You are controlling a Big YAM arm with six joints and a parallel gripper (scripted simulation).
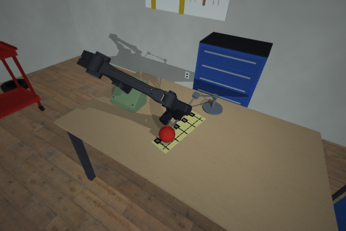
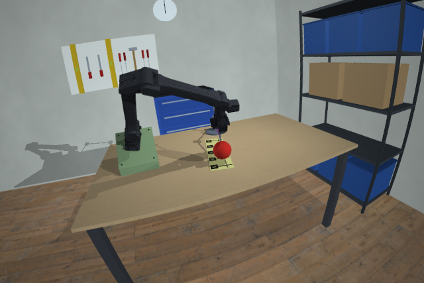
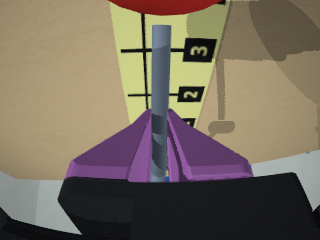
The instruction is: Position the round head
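Note:
My gripper (image 3: pixel 159 117) is shut on the lamp's thin grey rod (image 3: pixel 160 94) just behind the head; the purple fingers pinch it from both sides. The gripper (image 1: pixel 174 122) also shows in the top view. The lamp's grey foot (image 1: pixel 212 108) stands at the strip's far end, with a grey joint (image 1: pixel 195 96) beside it. Marks 2 and 3 show below the rod.
My arm's green base (image 1: pixel 128 98) stands on the bench behind the strip. A blue drawer cabinet (image 1: pixel 232 67) stands behind the bench. A red cart (image 1: pixel 12 80) is at the left. A dark shelf rack (image 2: pixel 362 95) with boxes stands at the right.

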